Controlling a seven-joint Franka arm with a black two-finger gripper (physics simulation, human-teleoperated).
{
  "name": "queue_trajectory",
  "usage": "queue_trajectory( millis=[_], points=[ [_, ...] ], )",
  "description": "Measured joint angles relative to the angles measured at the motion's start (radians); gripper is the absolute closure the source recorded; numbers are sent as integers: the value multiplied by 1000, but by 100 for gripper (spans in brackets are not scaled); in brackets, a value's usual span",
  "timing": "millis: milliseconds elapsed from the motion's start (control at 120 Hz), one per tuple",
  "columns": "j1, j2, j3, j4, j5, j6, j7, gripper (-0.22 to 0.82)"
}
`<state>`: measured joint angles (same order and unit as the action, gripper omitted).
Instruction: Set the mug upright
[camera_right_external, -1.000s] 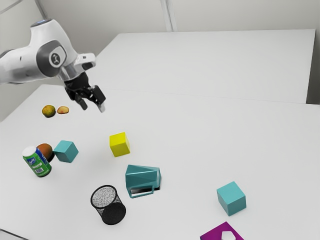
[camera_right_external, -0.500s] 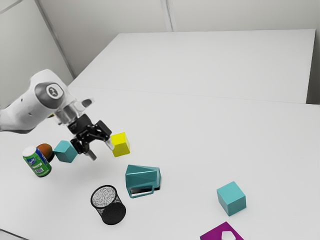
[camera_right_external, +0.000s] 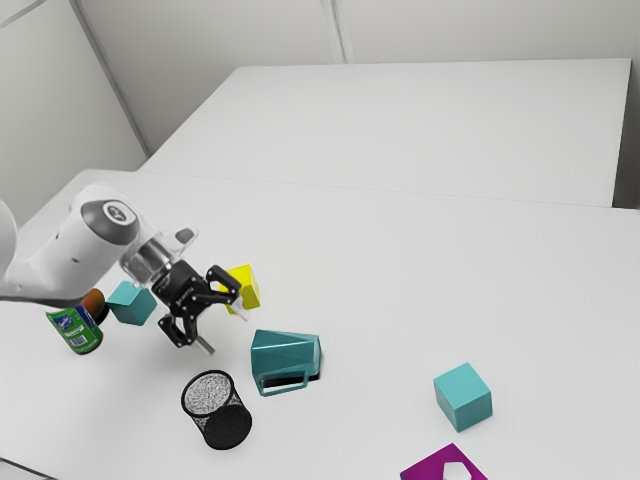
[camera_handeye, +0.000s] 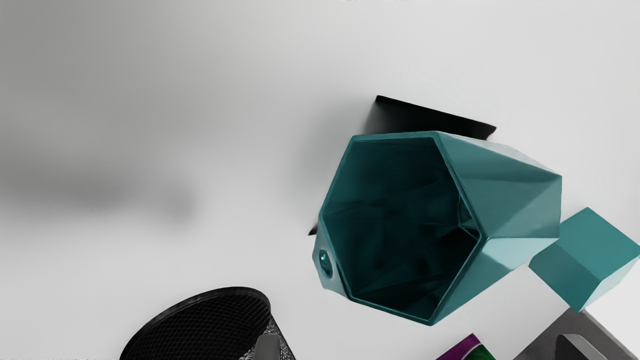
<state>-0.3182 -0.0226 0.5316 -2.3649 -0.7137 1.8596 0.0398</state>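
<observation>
My arm half covers the green can (camera_right_external: 80, 336) and brown ball (camera_right_external: 94, 305) behind my spread jaws, which partly mask the yellow cube (camera_right_external: 249, 283). The mesh cup (camera_right_external: 225, 420) sits near them; the mug (camera_right_external: 285, 352) lies sideways just ahead. The wrist view shows me its dark inside (camera_handeye: 400, 210), the exterior view its handle (camera_right_external: 286, 391).

"What's moved?"

"The pincer (camera_right_external: 225, 331). It has come down and toward the exterior view's right, so the mug (camera_right_external: 285, 352) is now near its tips."

"And the mesh cup (camera_right_external: 228, 427)?"

"The pincer's nearer that too. Behind the pincer, the arm (camera_right_external: 75, 250) now crosses in front of the green can's (camera_right_external: 80, 331) white top."
</observation>
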Motion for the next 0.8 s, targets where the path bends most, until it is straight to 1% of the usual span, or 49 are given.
queue_trajectory(
  millis=[75,292,475,800],
  points=[
    [-4,2,8,-3,-35,5,-14,0],
    [-16,54,18,-4,-132,17,-24,0],
    [-82,97,19,-4,-198,21,-20,0],
    [-106,103,19,-4,-281,36,-4,0]
  ],
)
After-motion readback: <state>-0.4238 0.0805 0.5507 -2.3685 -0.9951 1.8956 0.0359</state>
